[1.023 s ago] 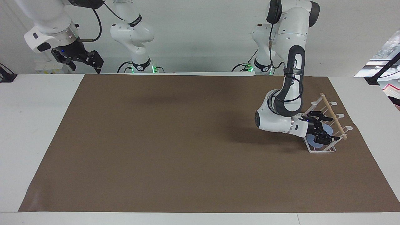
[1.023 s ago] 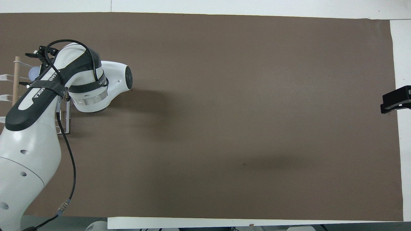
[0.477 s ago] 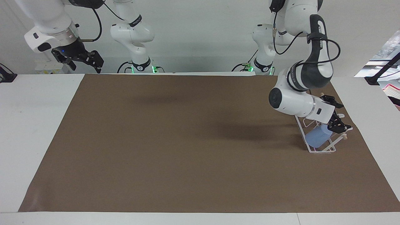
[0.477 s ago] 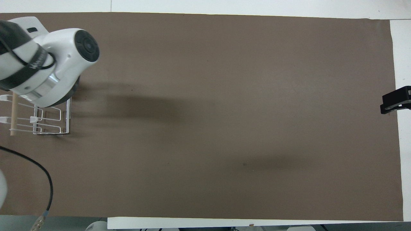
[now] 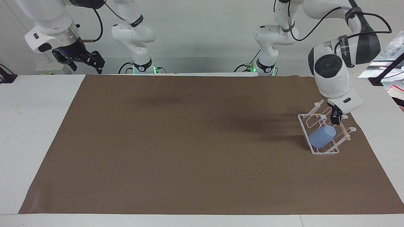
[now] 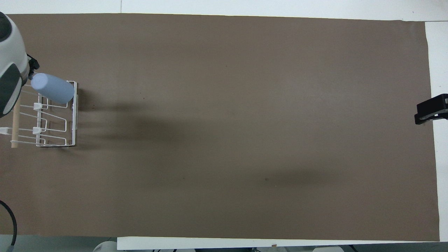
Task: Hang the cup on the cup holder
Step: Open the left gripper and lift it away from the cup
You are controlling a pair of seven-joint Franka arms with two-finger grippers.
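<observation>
The light-blue cup [image 5: 322,136] sits slanted over a prong of the white wire cup holder [image 5: 325,152], at the holder's end farthest from the robots. Its mouth points down toward the holder's base rail. In the overhead view the cup [image 6: 52,90] lies across the holder [image 6: 74,119]. My left gripper [image 5: 335,118] hangs empty just above the holder's wooden dowel [image 5: 345,132], apart from the cup, and only its edge [image 6: 33,64] shows from overhead. My right gripper [image 5: 83,61] waits open, raised over the table's edge at the right arm's end [image 6: 430,112].
The holder stands on a brown mat [image 5: 189,142] at the left arm's end of the table. Its other prongs [image 6: 38,129] hold nothing. White table [image 5: 31,126] borders the mat.
The left gripper has let go of the cup and risen from the holder, swinging toward the table's end. The cup stays on the prong. The right arm has not moved.
</observation>
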